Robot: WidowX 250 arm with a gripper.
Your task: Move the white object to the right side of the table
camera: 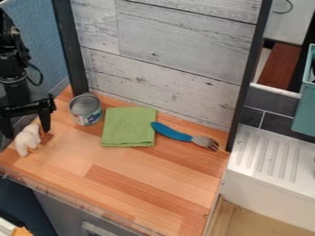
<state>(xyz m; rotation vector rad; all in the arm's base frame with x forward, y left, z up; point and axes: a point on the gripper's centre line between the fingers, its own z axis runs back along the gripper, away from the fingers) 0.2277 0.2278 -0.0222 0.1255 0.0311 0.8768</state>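
So the gripper (26, 132) is hanging over the left edge of the table (148, 184) with its fingers spread wide and nothing in them, which I'm guessing is to fit around the little white object (27, 140) sitting just below. Looks like the can (85, 109), green cloth (129, 126) and blue-handled fork (183, 136) are lined up toward the back wall, so imo the front strip is the handy route over to the right side.
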